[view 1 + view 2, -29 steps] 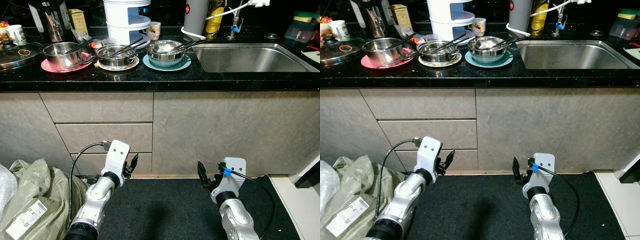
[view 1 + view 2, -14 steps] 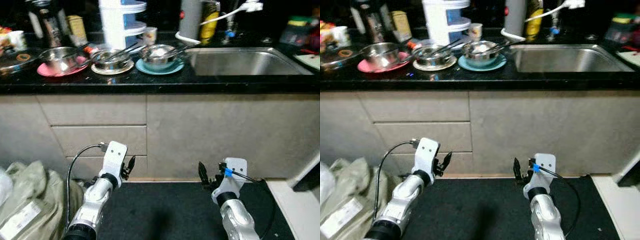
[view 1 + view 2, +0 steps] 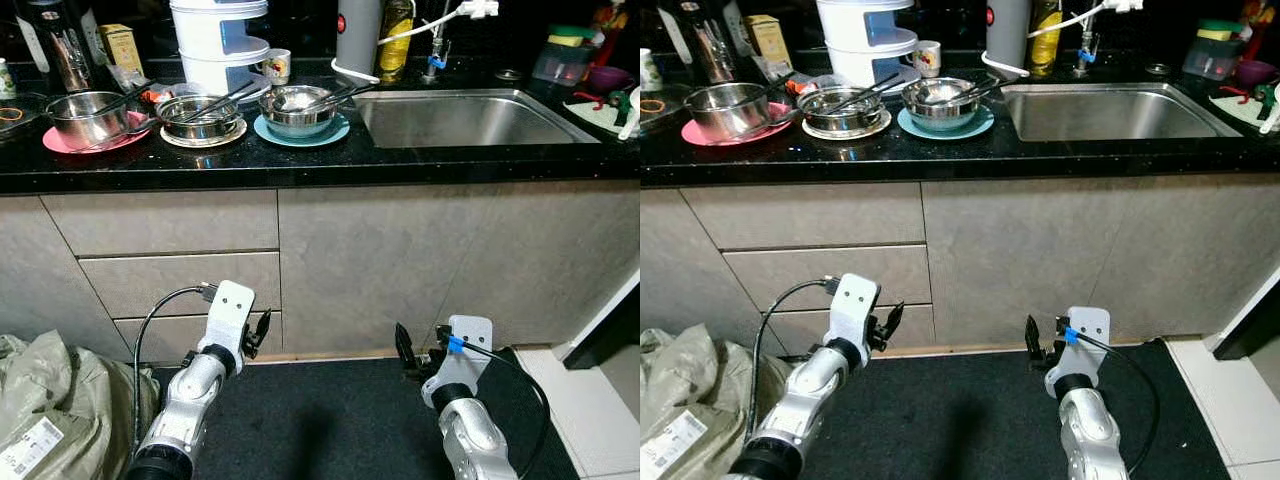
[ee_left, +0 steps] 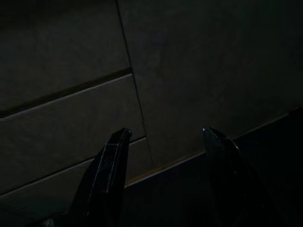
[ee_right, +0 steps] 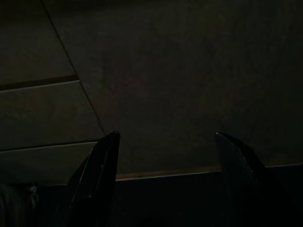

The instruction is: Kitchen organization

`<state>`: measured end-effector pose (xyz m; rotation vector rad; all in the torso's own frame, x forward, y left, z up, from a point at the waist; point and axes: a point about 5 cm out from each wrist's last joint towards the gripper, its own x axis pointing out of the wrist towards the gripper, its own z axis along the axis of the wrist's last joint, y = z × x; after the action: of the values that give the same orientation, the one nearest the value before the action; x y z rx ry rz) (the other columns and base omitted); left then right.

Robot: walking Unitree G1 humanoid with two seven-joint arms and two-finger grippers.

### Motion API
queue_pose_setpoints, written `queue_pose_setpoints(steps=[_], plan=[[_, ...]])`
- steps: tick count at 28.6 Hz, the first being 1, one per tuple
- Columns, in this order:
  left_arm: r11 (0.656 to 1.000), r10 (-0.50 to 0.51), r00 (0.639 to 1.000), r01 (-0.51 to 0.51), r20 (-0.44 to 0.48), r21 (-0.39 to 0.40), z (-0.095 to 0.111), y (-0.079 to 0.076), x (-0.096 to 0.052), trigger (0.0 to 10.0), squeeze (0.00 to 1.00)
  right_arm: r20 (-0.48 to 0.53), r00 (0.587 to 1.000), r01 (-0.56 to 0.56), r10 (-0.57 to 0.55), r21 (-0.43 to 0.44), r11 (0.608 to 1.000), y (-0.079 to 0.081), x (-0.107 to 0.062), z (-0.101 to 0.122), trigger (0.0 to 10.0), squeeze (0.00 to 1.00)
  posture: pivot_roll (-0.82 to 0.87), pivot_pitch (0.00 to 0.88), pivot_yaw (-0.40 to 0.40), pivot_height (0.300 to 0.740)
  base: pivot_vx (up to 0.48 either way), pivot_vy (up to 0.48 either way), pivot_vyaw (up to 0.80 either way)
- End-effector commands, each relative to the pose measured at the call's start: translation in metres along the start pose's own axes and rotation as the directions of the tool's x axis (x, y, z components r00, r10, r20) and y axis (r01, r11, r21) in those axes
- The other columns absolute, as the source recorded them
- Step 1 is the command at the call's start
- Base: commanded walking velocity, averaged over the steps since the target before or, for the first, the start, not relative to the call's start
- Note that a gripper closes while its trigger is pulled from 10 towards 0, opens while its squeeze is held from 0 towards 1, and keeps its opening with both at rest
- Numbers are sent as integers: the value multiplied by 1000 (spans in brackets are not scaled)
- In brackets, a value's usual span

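**On the counter: dishes unhandled, both arms low**

On the black countertop, left of the sink, three steel bowls stand in a row: one on a pink plate, one on a white plate, one on a teal plate. Utensils rest in the bowls. A white stacked container stands behind them. Left gripper and right gripper hang low before the grey cabinet fronts, over a dark mat; each has its fingers spread, grasping nothing. A sack lies on the floor at left.
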<state>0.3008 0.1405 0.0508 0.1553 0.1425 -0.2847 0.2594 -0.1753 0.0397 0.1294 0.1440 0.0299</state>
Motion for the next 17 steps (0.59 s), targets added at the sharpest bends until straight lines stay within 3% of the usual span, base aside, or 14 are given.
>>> queue_pose_setpoints(steps=[1,17], plan=[[1000,-11,1000,11,-23,-4,-4,-3,0,10000,0,-21,1000,7,-6,6,1000,-2,-1,-4,10000,0,36,0,-37,740,0,0,0],[1000,-6,1000,6,3,-21,-2,-3,0,10000,0,-23,1000,5,-5,6,1000,-2,0,-4,10000,0,34,0,-36,740,0,0,0]])
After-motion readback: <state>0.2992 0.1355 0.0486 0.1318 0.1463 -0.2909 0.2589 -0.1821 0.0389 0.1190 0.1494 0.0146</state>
